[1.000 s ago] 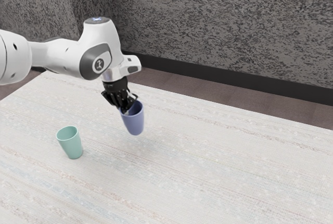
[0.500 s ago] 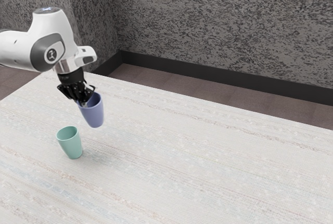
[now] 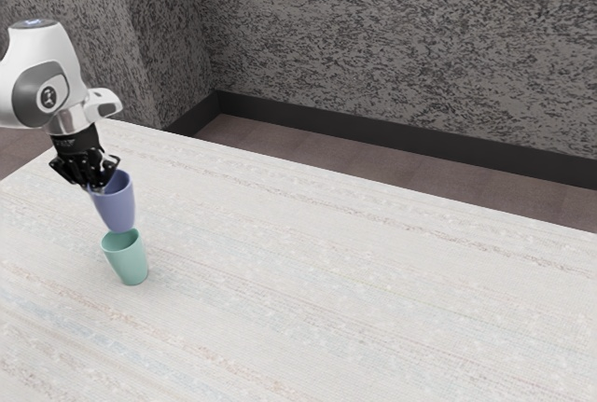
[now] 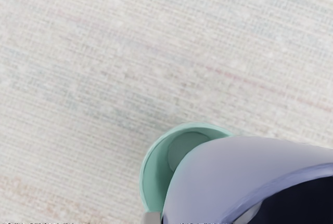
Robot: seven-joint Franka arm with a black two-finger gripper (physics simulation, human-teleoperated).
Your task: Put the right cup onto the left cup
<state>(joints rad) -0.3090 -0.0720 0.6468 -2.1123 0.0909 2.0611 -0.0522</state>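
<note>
Holding one blue cup [image 3: 118, 208], mouth up, is my gripper [image 3: 97, 185], closed on the cup's wall near the rim, one finger inside and the other outside. Position of blue cup: raised off the table [image 3: 336, 271], above the green cup [image 3: 128, 260], its base close to that cup's rim; whether the two touch, I cannot tell. Item, one green cup: standing on the table, mouth up, below my load. In my wrist view the blue cup covers part of the green cup's mouth, while a crescent of the green interior and some of its floor show beside it. Item, one table: pale, woven-looking, with faint streaks of colour. Item, one wall [image 3: 401, 38]: dark grey, mottled, with a black baseboard [image 3: 373, 131] along its foot, beyond the table.
</note>
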